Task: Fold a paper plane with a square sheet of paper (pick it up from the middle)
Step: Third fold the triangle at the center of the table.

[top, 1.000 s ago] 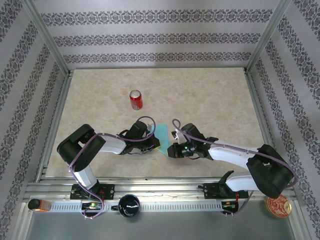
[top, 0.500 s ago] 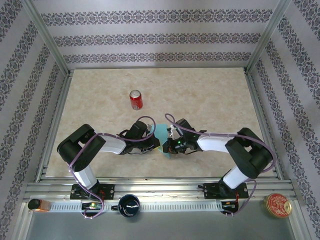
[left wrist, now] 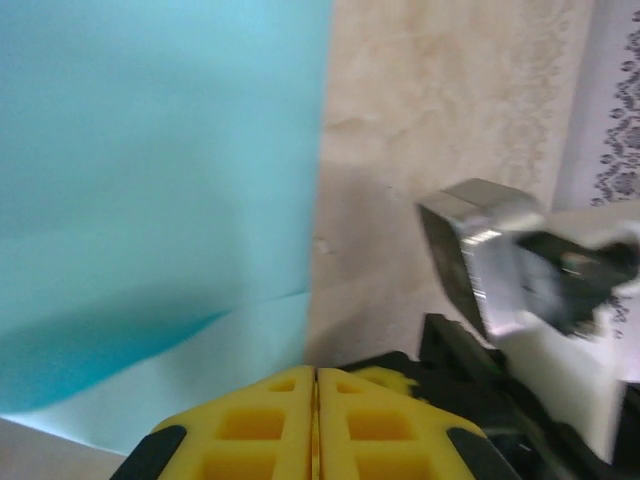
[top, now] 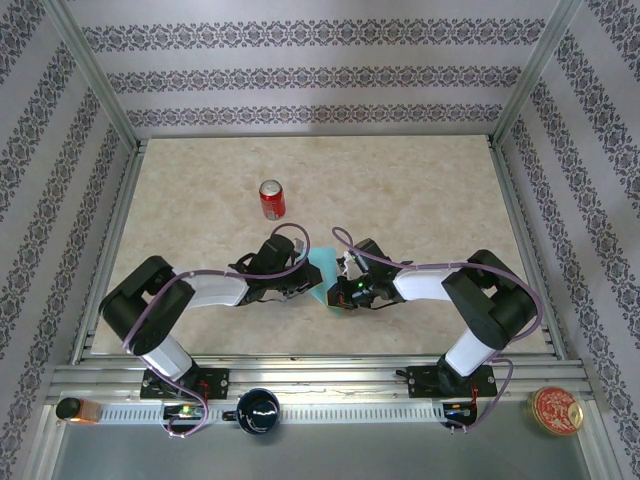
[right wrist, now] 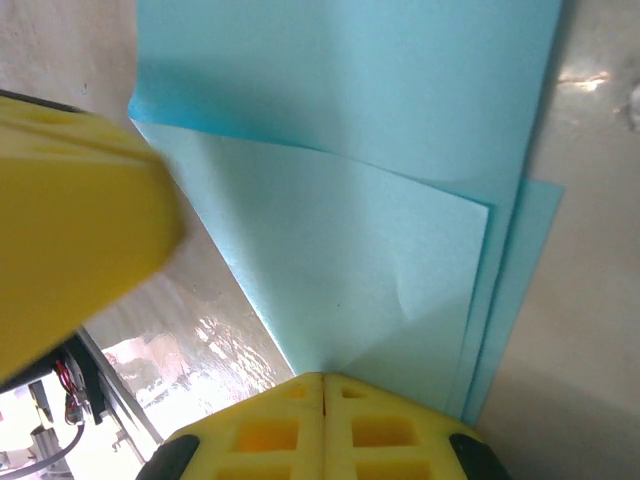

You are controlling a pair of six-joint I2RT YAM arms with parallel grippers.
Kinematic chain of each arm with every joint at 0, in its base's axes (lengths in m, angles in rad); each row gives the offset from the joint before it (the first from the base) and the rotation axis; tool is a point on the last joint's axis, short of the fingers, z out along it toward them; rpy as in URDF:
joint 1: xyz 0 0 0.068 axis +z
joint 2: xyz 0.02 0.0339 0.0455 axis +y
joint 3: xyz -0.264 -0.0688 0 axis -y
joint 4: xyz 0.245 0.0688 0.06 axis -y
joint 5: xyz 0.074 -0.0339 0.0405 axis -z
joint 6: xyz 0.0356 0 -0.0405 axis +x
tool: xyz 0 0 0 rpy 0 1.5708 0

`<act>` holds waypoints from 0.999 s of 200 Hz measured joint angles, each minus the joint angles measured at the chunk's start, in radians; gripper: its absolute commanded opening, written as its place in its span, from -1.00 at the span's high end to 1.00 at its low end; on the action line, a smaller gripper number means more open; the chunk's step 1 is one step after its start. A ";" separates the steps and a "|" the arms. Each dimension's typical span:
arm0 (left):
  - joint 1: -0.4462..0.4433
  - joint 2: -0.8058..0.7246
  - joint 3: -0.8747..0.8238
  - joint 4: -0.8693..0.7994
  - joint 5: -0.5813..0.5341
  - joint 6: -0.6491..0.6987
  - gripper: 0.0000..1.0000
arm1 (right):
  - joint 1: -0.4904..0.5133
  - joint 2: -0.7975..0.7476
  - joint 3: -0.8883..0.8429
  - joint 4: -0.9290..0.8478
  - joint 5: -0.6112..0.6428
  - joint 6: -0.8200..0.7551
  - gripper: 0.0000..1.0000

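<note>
The turquoise sheet of paper (top: 325, 266) lies folded in layers on the table between my two grippers. My left gripper (top: 306, 285) is shut, and its tips (left wrist: 316, 372) stand at the paper's (left wrist: 150, 180) left edge. I see no paper between those fingers. My right gripper (top: 339, 291) is shut on the paper: a raised flap (right wrist: 350, 270) narrows into its tips (right wrist: 322, 377). A left finger (right wrist: 70, 230) shows blurred and yellow over the paper's corner. The right wrist's metal body (left wrist: 495, 255) sits close on the right.
A red soda can (top: 271, 199) stands upright behind the arms. On the near rail are a dark cup (top: 258, 410), an orange item (top: 75, 409) and a round tin (top: 556, 411). Metal frame posts and patterned walls enclose the beige table (top: 420, 200).
My right arm has swung left, its elbow folding back, bringing its gripper onto the paper. My left arm's elbow has shifted a little left; its gripper stays at the paper.
</note>
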State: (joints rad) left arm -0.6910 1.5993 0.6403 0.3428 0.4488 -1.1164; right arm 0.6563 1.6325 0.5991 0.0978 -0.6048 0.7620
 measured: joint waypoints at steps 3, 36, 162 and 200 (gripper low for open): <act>-0.002 -0.006 -0.001 0.000 -0.003 0.000 0.85 | 0.000 0.000 0.000 0.000 0.000 0.000 0.98; -0.026 -0.012 -0.006 -0.003 -0.005 -0.007 0.90 | 0.000 0.000 0.000 0.000 0.000 0.000 0.98; 0.019 0.103 -0.025 0.012 0.026 0.019 0.86 | 0.000 -0.002 -0.010 0.016 0.002 -0.001 1.00; 0.093 0.086 -0.048 0.011 0.060 0.056 0.85 | 0.000 -0.002 -0.013 0.024 0.002 -0.002 1.00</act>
State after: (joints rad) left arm -0.5976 1.6855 0.5926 0.3542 0.5087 -1.0607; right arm 0.6563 1.6302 0.5861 0.1215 -0.6029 0.7605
